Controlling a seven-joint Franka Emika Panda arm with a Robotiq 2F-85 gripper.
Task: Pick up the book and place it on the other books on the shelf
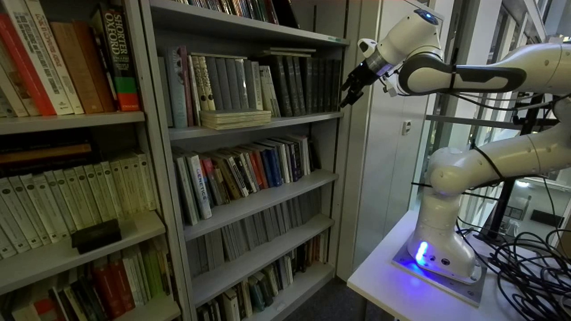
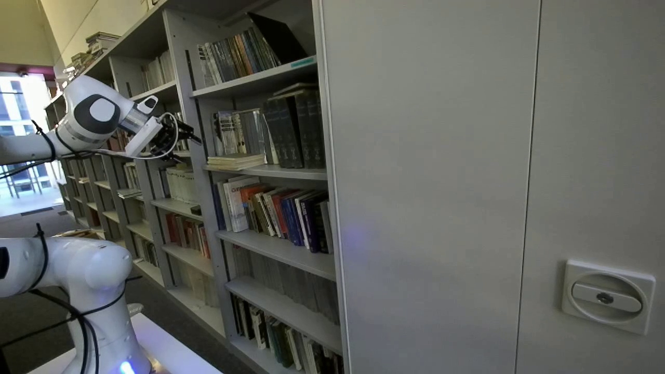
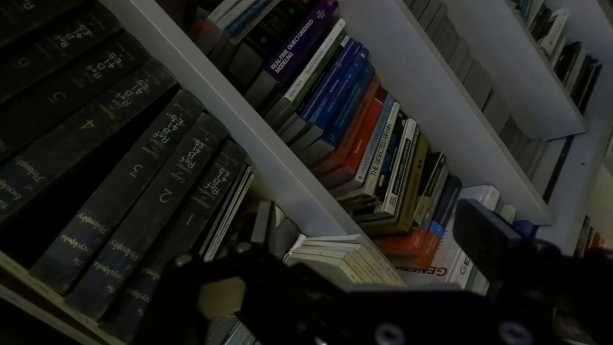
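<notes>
In free air off the edge of the shelf, the hand, jaws spread wide, faces upright books.

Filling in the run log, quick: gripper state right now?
Robotiq gripper: open, holding nothing.

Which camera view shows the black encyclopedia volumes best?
The wrist view: the black encyclopedia volumes appear large, with numbers 1 to 4 readable, though some are cut off at the left edge. In both exterior views they show small and dark, their numbers unreadable.
</notes>
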